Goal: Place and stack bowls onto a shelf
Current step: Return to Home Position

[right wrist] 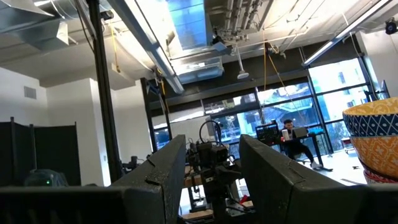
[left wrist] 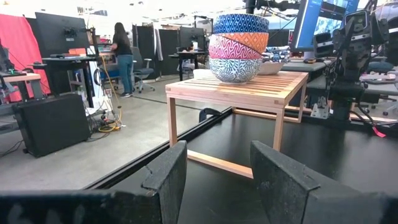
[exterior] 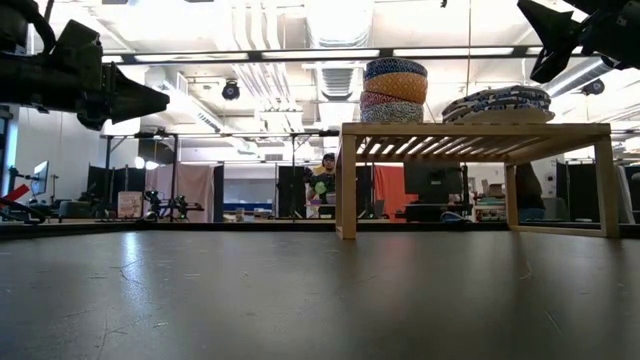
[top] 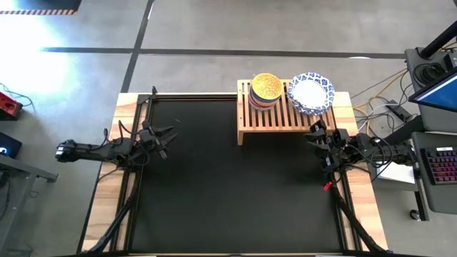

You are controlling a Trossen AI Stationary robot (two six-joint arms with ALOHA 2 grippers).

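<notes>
The wooden slat shelf (top: 275,113) stands by its legs at the table's far right. On it sits a stack of small bowls (top: 265,91), mustard yellow on top, and beside it a stack of white blue-rimmed bowls (top: 310,93). In the low view the small stack (exterior: 394,90) and the white stack (exterior: 497,103) rest on the shelf (exterior: 475,130). My left gripper (top: 168,137) hovers open at the table's left edge, raised above the mat. My right gripper (top: 314,135) hovers open just near-right of the shelf, raised. The left wrist view shows the small bowls (left wrist: 239,48) on the shelf (left wrist: 242,90).
The black mat (top: 235,185) covers the table between the arms. Cables, a keyboard and a monitor lie beyond the table's right edge (top: 435,157). A person (left wrist: 122,56) stands in the room behind.
</notes>
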